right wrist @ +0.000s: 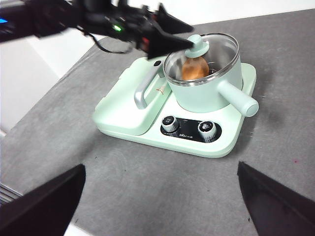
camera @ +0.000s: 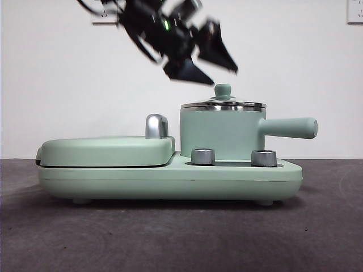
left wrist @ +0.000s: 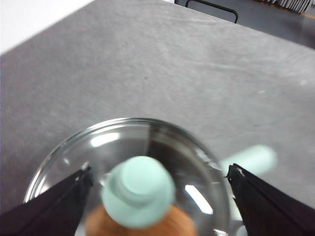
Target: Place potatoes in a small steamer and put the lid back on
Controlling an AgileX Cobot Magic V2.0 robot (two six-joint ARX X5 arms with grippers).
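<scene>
the lid (camera: 231, 104) is seated on the small steamer (camera: 221, 135), the potato (right wrist: 194, 68) seen inside. the left gripper (left wrist: 152, 196) is held above the knob, jaws released; the right gripper (right wrist: 157, 196) is kept apart, jaws spread.

A smooth, satin mint-green finish, like coated metal or plastic, is shown by the small steamer (camera: 220, 131), and its top edge is ringed by polished steel. The lid (left wrist: 129, 172) is made of clear glossy glass in which bright reflections are caught, and it is topped by a matt mint-green knob (left wrist: 139, 191). Through the glass, the dull orange-brown skin of the potato (right wrist: 195, 68) is seen. The griddle cover (camera: 105, 150) is finished in the same soft green, with a satin silver-grey handle (camera: 156, 126). Two knurled metal dials (camera: 203, 156) are set in the base. The table (right wrist: 147, 187) is covered with a grey, faintly textured matt surface.
</scene>
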